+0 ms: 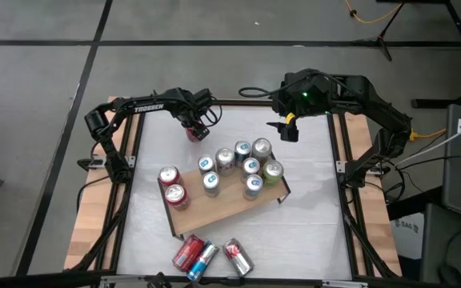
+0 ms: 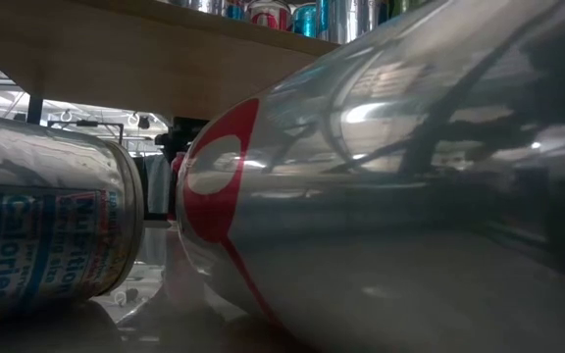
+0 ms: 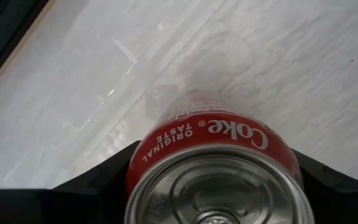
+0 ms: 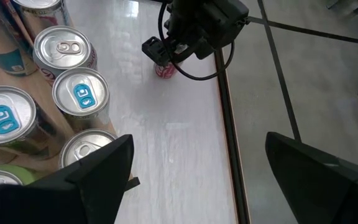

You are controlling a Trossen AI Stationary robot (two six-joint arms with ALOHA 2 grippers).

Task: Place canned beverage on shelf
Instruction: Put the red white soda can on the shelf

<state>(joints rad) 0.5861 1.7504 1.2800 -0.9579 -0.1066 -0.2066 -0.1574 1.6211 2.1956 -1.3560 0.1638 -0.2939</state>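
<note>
The left gripper (image 1: pixel 192 126) is reaching down at the far left part of the white table (image 1: pixel 310 216). Its 2 fingers (image 3: pixel 92 186) are sitting on both sides of a red cola can (image 3: pixel 213 168), right by its top. The can is standing up on the table. The fingers are partly open, and it is hard to tell if they are squeezing the can or only sitting close to it.

In the middle of the table, the shelf (image 1: pixel 222 210) is standing at a slant. It is a brown wooden board on thin black legs. 2 red cans (image 1: pixel 171 186) are standing at its left end. 8 more cans (image 1: pixel 242 166), silver, blue and green, are standing in a bunch at its right end.

In front of the shelf, 3 cans (image 1: pixel 208 256) are lying on their sides on the table, near the front edge.

The right gripper (image 1: pixel 286 130) is hanging above the far right part of the table, just behind the shelf. Its fingers (image 4: pixel 86 180) are wide open and holding nothing.
</note>
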